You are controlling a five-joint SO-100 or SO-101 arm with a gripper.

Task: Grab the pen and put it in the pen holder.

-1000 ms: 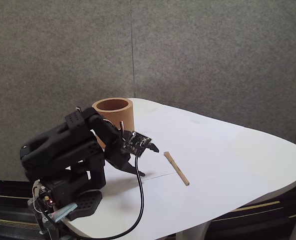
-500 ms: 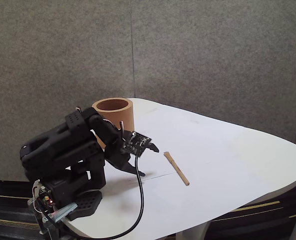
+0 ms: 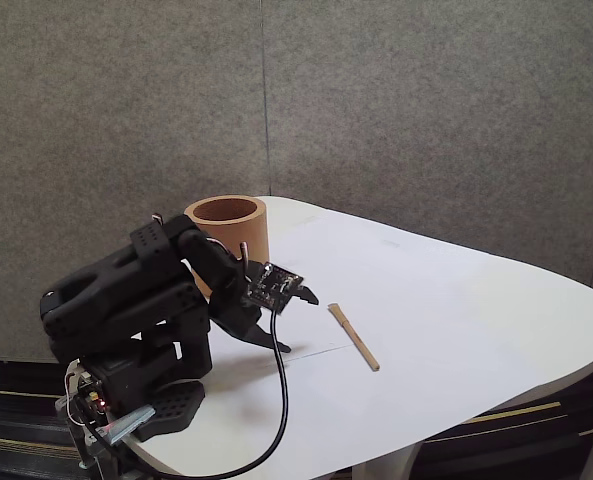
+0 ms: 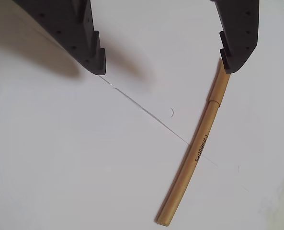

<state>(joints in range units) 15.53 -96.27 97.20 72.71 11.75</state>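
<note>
Pen holder [image 3: 227, 238] stands upright behind the claw [image 3: 292, 320]; its contents cannot be made out. Pen [image 4: 197, 147] lies flat on the white table [image 3: 456, 330], diagonal in the wrist view, upper end under the right fingertip [image 4: 233, 60]. Claw fingers are spread apart, nothing held.

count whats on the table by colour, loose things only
tan: 1, the pen lying flat on the white table
orange-brown: 1, the pen holder standing upright
total: 2
</note>
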